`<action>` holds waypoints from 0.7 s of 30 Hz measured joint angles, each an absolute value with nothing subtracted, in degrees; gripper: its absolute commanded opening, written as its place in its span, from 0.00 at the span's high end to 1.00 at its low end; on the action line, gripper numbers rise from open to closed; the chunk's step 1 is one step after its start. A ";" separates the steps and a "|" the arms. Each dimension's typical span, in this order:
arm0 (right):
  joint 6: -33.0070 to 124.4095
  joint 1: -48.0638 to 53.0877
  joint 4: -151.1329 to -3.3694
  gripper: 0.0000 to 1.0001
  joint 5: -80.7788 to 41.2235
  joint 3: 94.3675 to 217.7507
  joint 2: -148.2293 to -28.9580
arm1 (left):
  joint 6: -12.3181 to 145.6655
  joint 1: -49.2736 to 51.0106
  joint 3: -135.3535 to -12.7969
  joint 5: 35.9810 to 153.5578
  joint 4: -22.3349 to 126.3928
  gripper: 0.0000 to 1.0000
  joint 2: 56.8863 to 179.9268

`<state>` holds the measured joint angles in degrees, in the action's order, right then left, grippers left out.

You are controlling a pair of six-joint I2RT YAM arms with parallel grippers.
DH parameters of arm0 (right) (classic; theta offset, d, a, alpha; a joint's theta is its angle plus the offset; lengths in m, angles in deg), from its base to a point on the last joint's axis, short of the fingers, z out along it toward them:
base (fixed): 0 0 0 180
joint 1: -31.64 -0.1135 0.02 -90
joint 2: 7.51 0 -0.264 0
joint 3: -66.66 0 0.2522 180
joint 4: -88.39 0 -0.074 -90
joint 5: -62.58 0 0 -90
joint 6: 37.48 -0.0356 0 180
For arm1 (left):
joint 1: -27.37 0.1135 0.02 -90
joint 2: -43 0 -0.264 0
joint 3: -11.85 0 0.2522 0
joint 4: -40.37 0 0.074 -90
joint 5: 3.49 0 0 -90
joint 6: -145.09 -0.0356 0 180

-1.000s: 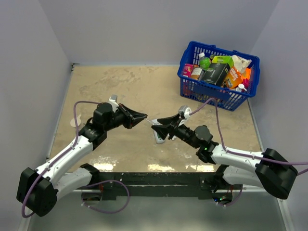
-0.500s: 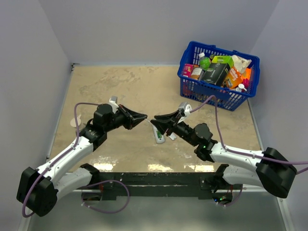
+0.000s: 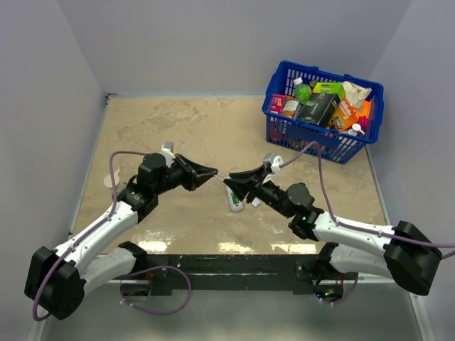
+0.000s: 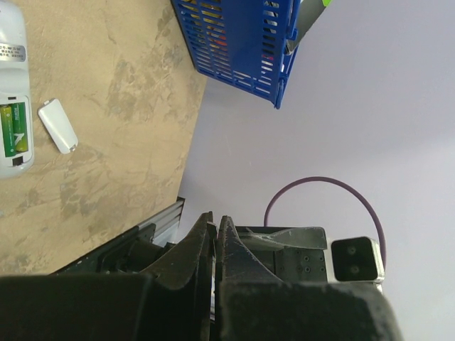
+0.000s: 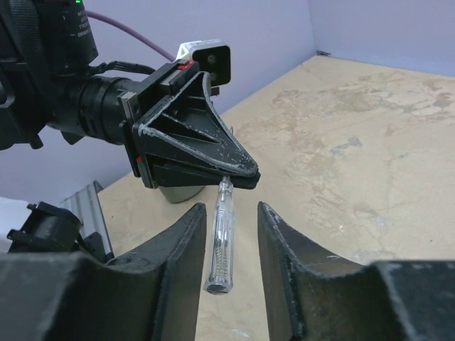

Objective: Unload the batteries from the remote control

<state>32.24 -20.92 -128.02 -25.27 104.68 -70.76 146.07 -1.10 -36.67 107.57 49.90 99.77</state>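
The white remote control (image 3: pixel 235 202) lies on the table, partly under my right gripper. In the left wrist view the remote (image 4: pixel 13 64) lies bay-up with the green batteries (image 4: pixel 15 128) still seated in it. The small white cover (image 4: pixel 58 126) lies beside it. My left gripper (image 3: pixel 214 171) is shut on the metal tip of a thin clear tool (image 5: pixel 221 241) and holds it above the table. My right gripper (image 5: pixel 231 207) is open, with its fingers on either side of the tool's clear handle and not touching it. The left gripper's shut fingers (image 5: pixel 238 174) fill the upper left of the right wrist view.
A blue basket (image 3: pixel 313 133) full of packets and bottles stands at the back right, and also shows in the left wrist view (image 4: pixel 234 42). Grey walls enclose the table on three sides. A metal rail (image 3: pixel 227 264) runs along the near edge.
My right gripper has stayed close to the left gripper's tip, and its open fingers now straddle the clear tool. The left arm has not moved.
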 measured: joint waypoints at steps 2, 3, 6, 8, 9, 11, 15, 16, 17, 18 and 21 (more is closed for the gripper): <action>32.48 -20.92 -127.89 0.63 -25.46 104.68 -70.34 | 146.07 -1.10 -36.67 107.57 49.90 1.00 99.77; 32.62 -20.92 -127.84 0.62 -25.53 104.68 -70.34 | 146.07 -1.10 -36.67 107.57 49.90 1.00 99.77; 32.66 -20.92 -127.08 0.60 -25.59 104.70 -70.45 | 146.07 -1.10 -36.63 107.52 49.90 1.00 99.77; 32.64 -20.96 -126.51 0.60 -25.57 104.70 -70.56 | 146.10 -1.10 -36.30 107.50 49.68 1.00 99.75; 32.64 -21.00 -126.23 0.60 -25.57 104.70 -70.65 | 146.10 -1.10 -36.01 107.50 49.49 1.00 99.75; 32.62 -21.24 -126.07 0.62 -25.57 104.70 -70.97 | 146.10 -1.10 -35.75 107.48 49.51 1.00 99.75; 32.53 -21.86 -125.72 0.64 -25.90 104.70 -71.26 | 146.10 -1.10 -35.75 107.46 49.44 1.00 99.58; 32.51 -22.03 -125.72 0.64 -26.05 104.70 -71.26 | 146.10 -1.10 -35.75 107.46 49.40 1.00 99.56; 32.53 -22.07 -125.64 0.64 -26.07 104.70 -71.26 | 146.10 -1.10 -35.75 107.46 49.38 1.00 99.53; 32.53 -22.18 -125.48 0.65 -26.25 104.70 -71.26 | 146.10 -1.10 -35.75 107.46 49.29 1.00 99.53; 32.66 -22.42 -125.31 0.78 -26.42 104.70 -71.26 | 146.12 -1.10 -35.75 107.44 49.16 1.00 99.53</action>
